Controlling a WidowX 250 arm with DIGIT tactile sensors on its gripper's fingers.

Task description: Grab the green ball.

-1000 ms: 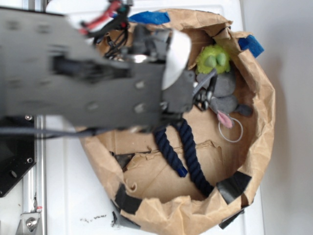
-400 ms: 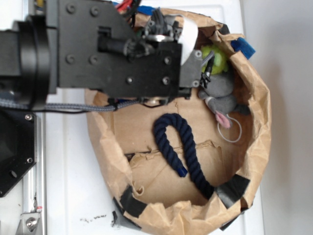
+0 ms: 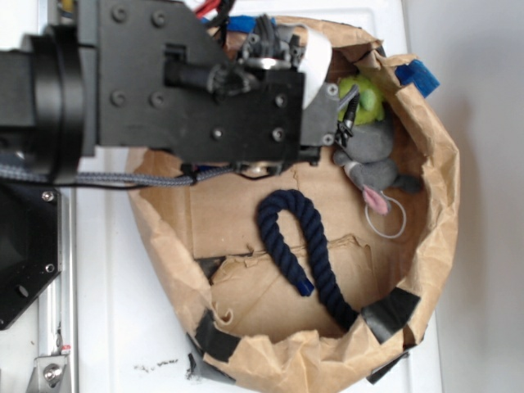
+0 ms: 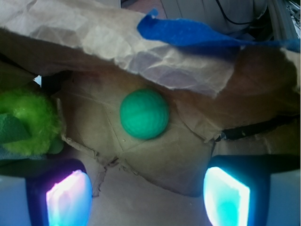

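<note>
- Exterior view: the black arm (image 3: 188,90) covers the upper left of the brown paper bag (image 3: 438,237). Inside the bag, a grey plush toy (image 3: 372,155) with a lime head lies at the upper right, and a dark blue rope (image 3: 299,246) curves across the middle. The green ball is hidden here.
- Wrist view: the gripper (image 4: 148,190) stands spread wide, holding nothing. The green ball (image 4: 144,114) rests on the bag floor, ahead of the fingers (image 4: 68,197) and between them, under the bag's folded rim with blue tape (image 4: 188,34). The plush's lime head (image 4: 28,122) sits left of the ball.
</note>
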